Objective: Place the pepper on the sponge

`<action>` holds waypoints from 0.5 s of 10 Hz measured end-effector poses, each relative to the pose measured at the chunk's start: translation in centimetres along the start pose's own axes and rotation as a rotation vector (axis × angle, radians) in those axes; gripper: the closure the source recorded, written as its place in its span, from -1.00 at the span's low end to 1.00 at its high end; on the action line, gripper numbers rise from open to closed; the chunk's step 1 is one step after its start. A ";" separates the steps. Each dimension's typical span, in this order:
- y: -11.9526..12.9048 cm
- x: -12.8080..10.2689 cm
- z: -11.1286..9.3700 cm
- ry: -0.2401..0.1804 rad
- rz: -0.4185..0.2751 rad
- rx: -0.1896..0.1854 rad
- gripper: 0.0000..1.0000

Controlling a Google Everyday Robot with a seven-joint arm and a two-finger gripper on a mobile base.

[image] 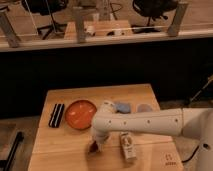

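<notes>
The small dark red pepper (pixel 92 148) is at the front middle of the wooden table (pixel 60 150), right at the tip of my gripper (pixel 95 145). The gripper reaches down to the tabletop from the white arm that comes in from the right, and it is shut on the pepper. The light-blue sponge (pixel 123 107) lies flat farther back, behind the arm and a little to the right of the gripper. The arm hides the sponge's near edge.
An orange plate (pixel 81 114) sits back left of the gripper, with a black ribbed object (pixel 56 115) beside it at the left. A pale labelled bottle (pixel 128 146) lies just right of the gripper. A translucent round cup (pixel 145 107) stands right of the sponge.
</notes>
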 end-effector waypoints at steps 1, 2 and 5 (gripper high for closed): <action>0.0 -0.1 0.0 -0.002 0.000 0.000 0.94; -0.1 -0.2 -0.2 -0.003 -0.002 -0.001 0.94; -0.9 0.1 -0.7 -0.001 -0.008 -0.001 0.94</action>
